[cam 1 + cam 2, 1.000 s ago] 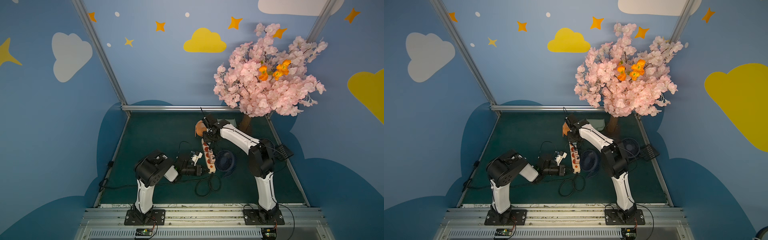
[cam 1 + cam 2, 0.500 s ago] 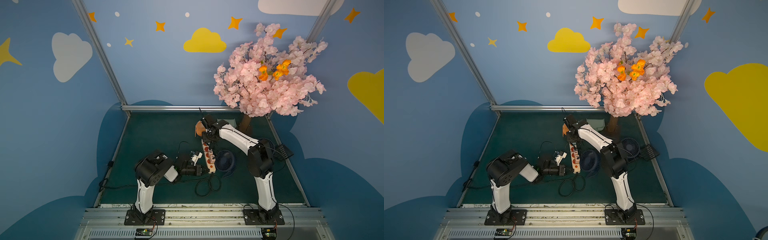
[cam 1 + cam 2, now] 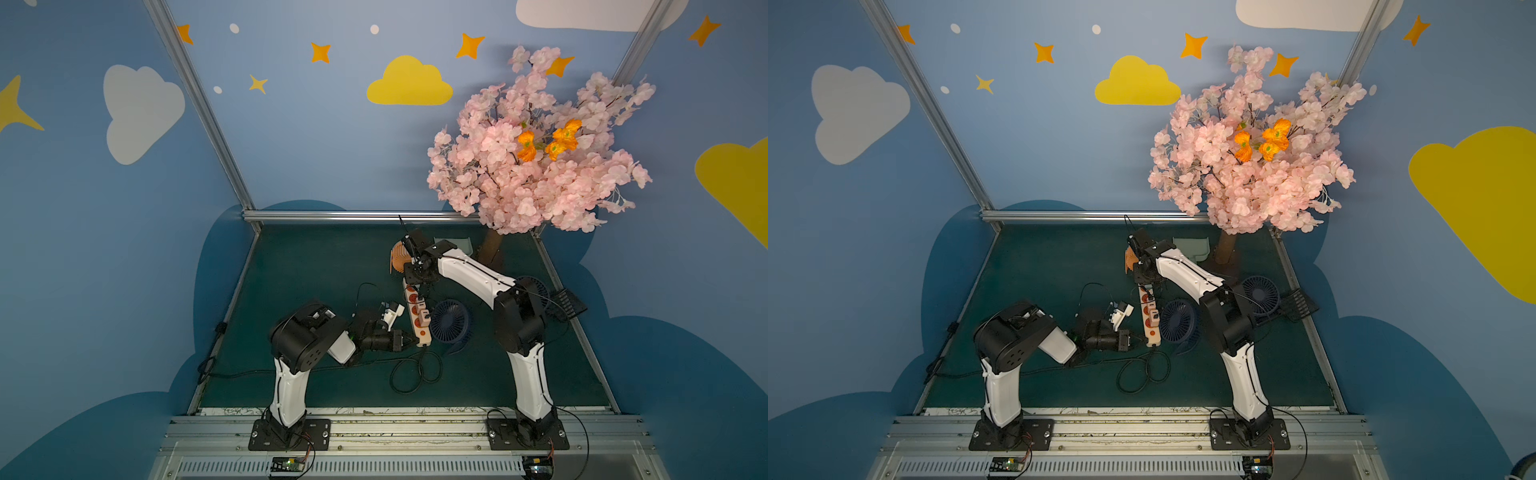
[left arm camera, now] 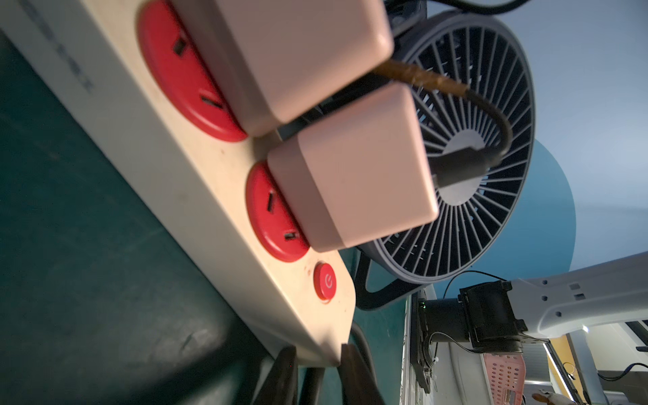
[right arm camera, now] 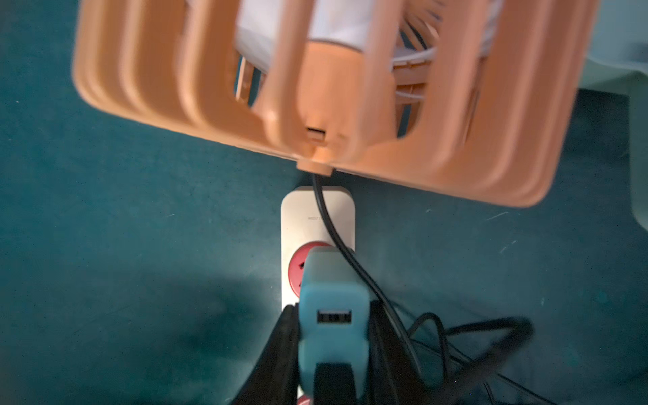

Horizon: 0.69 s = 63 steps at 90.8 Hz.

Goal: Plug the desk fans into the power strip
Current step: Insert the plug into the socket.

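Because a plug needs something firm to push against, I work two-handed: in both top views the power strip (image 3: 417, 316) lies lengthwise on the green table (image 3: 316, 282) between my arms. My left gripper (image 3: 409, 340) meets its near end and my right gripper (image 3: 417, 286) is poised over its far end. The orange desk fan (image 3: 398, 257) stands just beyond, and a navy desk fan (image 3: 449, 321) sits close against the strip's right side. Seen from my left wrist, my fingers (image 4: 280, 378) straddle the corner of the strip by its power button (image 4: 325, 282). I judge them pinched on that end to stop it sliding or tipping, though the contact sits at the frame's edge. Two pink adapters (image 4: 354, 182) fill the nearest sockets, one with a black cable plugged into it, which is likely why I aim at the far socket. Seen from my right wrist, my jaws are clamped on a teal USB adapter (image 5: 333, 301), held square over the last red socket (image 5: 296, 268) so its prongs go straight in; whether they are fully home I cannot tell. Its USB port (image 5: 333, 316) faces the camera, empty, while the orange fan's black cable (image 5: 326, 217) trails past beside it, so I judge that cable has yet to go in.
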### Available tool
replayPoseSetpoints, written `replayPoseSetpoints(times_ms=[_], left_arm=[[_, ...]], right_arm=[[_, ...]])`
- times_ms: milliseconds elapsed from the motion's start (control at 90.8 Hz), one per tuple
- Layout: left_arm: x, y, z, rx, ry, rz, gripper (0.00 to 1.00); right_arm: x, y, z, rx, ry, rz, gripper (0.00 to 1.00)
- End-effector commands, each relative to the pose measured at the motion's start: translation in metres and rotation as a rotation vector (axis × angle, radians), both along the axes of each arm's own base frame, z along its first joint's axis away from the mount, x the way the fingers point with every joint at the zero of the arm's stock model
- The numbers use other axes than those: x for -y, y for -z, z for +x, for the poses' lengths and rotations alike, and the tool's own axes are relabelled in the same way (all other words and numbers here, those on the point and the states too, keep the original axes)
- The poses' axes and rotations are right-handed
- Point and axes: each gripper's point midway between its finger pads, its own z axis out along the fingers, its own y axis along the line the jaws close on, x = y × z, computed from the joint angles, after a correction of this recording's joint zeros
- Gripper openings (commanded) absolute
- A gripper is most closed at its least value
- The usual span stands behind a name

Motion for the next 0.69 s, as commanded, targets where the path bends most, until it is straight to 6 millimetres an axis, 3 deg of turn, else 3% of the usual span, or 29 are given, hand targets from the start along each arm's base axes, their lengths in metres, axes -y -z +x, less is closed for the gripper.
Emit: replayPoseSetpoints(times_ms=[0,154,397,683], left_arm=[[-0.014,0.035,-0.010,-0.081,-0.016,0.091,0.26],[-0.013,0.034,-0.009,-0.078,-0.014,0.088,0.26],[-0.014,0.035,-0.009,-0.082,-0.017,0.090,0.26],[-0.015,0.035,-0.009,-0.080,-0.021,0.090,0.26]], right_arm=[[0.001,0.015,-0.003,-0.042,0.003,-0.006,0.00],[0.002,0.025,-0.009,-0.077,0.006,-0.014,0.00],[0.007,0.059,-0.020,-0.150,0.019,-0.088,0.00],[0.029,0.123,-0.049,-0.303,0.008,-0.198,0.00]])
